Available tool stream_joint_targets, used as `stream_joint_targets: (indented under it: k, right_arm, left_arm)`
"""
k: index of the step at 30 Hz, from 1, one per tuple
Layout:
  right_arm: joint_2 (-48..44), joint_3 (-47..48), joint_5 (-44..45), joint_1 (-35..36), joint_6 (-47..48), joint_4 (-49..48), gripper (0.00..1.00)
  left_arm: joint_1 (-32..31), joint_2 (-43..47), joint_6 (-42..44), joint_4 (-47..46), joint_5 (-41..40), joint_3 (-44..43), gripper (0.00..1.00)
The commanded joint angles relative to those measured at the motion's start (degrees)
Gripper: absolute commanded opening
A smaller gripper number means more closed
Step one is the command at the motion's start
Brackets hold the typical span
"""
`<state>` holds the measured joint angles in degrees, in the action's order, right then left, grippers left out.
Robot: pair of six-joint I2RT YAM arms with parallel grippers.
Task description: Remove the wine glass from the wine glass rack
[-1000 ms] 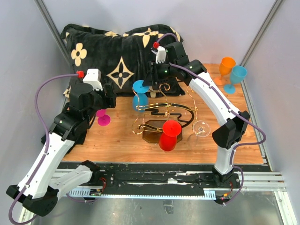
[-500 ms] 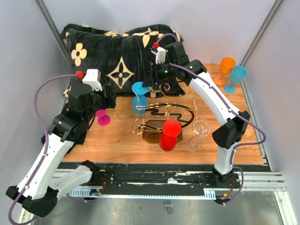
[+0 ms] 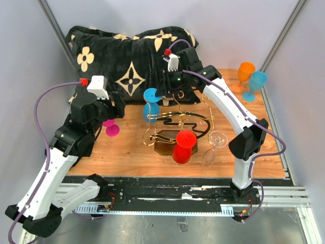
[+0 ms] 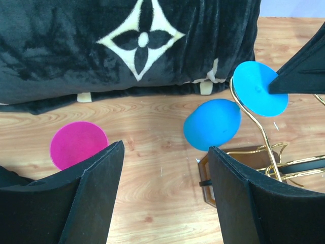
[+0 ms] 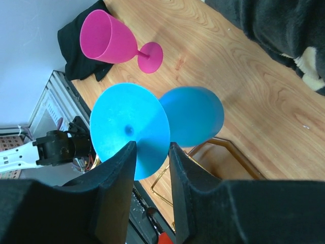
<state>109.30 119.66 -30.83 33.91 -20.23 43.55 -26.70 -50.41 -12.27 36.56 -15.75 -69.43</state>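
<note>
Glass [image 3: 151, 96] hangs bowl-down, stem vertical, at the rack's [image 3: 177, 119] 10 o'clock. The nearer right gripper [image 5: 151, 148] meets its base from 2 o'clock, jaws narrow, grip unclear.

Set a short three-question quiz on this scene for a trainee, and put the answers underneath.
1. True or false: the magenta wine glass hangs on the wine glass rack.
2. Which glass has its foot right in front of the right gripper? A) the red wine glass, B) the blue wine glass on the rack, C) the orange wine glass.
3. In one word, is the left gripper open or shut?

Key
1. False: it is on the wooden table, off the rack.
2. B.
3. Open: its fingers stand wide apart with nothing between them.
</note>
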Motion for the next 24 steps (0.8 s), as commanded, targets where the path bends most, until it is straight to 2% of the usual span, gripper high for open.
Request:
stream_joint_targets:
  k: [1, 8, 10, 17, 24]
  right_arm:
    - [0.2, -1.3, -3.7, -0.4, 0.0, -0.8, 0.30]
    - [-0.3, -3.4, -7.6, -0.5, -2.4, -4.3, 0.05]
    - [-1.1, -4.8, -7.7, -0.6, -3.4, -5.4, 0.02]
    - [-4.3, -10.5, -10.8, -2.0, -9.3, -13.3, 0.01]
    - [-4.4, -11.2, -12.1, -3.3, -14.9, -18.9, 0.01]
  left_arm:
    - [0.4, 0.5, 0.5, -0.6, 0.7, -0.8, 0.73]
    - [0.4, 0.8, 0.8, -0.3, 0.6, -0.7, 0.73]
    - [0.4, 1.0, 0.9, -0.3, 0.5, -0.6, 0.73]
    - [0.3, 1.5, 1.0, -0.6, 0.7, -0.6, 0.73]
    - [0.4, 2.1, 0.9, -0.1, 0.9, -0.8, 0.73]
